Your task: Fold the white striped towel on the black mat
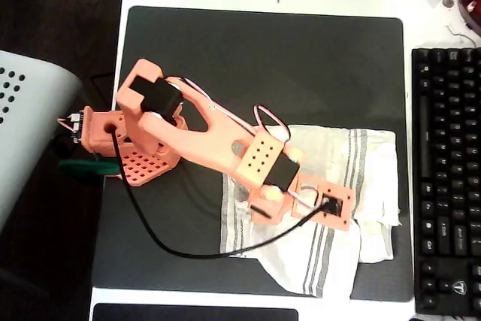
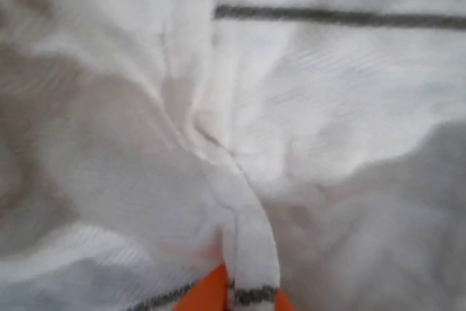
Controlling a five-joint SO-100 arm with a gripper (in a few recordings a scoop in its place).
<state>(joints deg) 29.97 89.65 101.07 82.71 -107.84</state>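
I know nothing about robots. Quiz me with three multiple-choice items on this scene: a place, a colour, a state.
1. Where does the white striped towel lie?
A. on the keyboard
B. on the black mat's lower right part
C. on the floor

2. What colour is the arm?
A. orange
B. blue
C. green

3. How does the towel look?
A. neatly rolled
B. flat and smooth
C. rumpled, a fold pinched in the tool

Answers: 1 B, overhead view shows it there. 2 A, its plastic is orange. 3 C, wrist view shows wrinkles and a gripped fold.
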